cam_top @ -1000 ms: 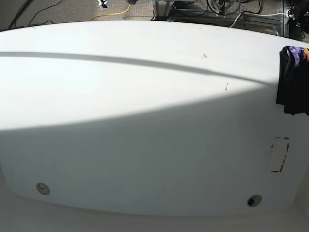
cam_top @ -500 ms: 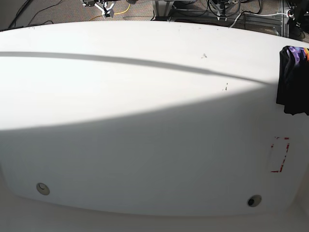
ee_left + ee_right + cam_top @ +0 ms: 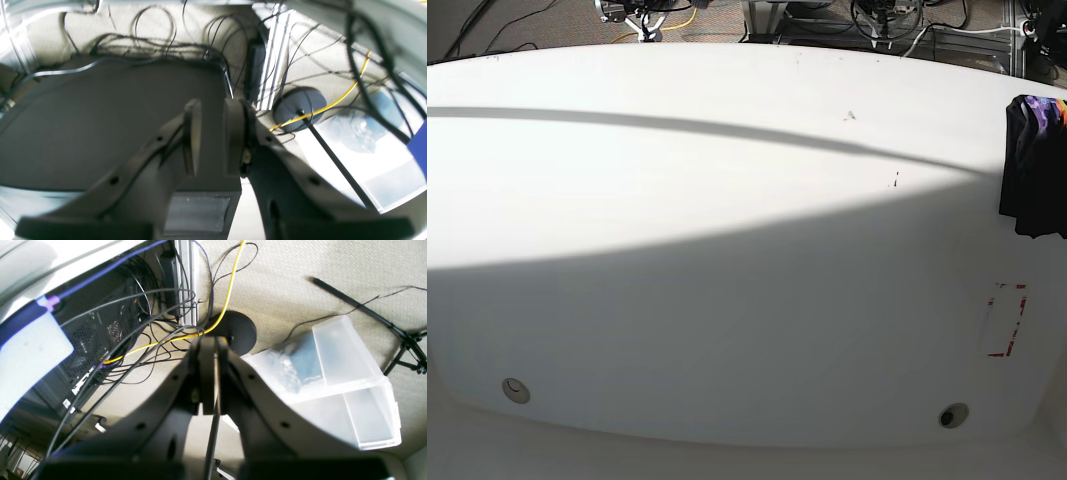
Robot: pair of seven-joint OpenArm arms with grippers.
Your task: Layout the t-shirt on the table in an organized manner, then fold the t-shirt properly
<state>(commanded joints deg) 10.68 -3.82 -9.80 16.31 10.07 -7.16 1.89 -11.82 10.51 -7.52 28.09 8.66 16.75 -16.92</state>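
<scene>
Only a strip of the t-shirt shows in the base view: a black bunch at the far right edge of the bench, cut off by the frame, with a bit of purple and orange at its top. I cannot tell how much of it lies beyond the edge of the picture, or whether it rests flat or hangs over the side.

I judge the task is at its very start. Nothing is laid out, and neither arm is over the bench. The next move calls for bringing an arm across to that right edge, taking hold of the cloth and dragging it toward the middle, where there is room to spread it.

The left gripper points down at the floor behind the bench, over a dark mat and a tangle of cables. Its jaws stand close together with a narrow gap between them and nothing in it. The right gripper also looks at the floor, near a clear plastic bin and a yellow cable. Its jaws are pressed together and empty; a thin dark line by them may be a cable beyond, I cannot say.

Both wrist views are mostly sharp and show no shirt. The red dashed mark and two metal discs lie near the bench's front edge, well apart from the cloth.
</scene>
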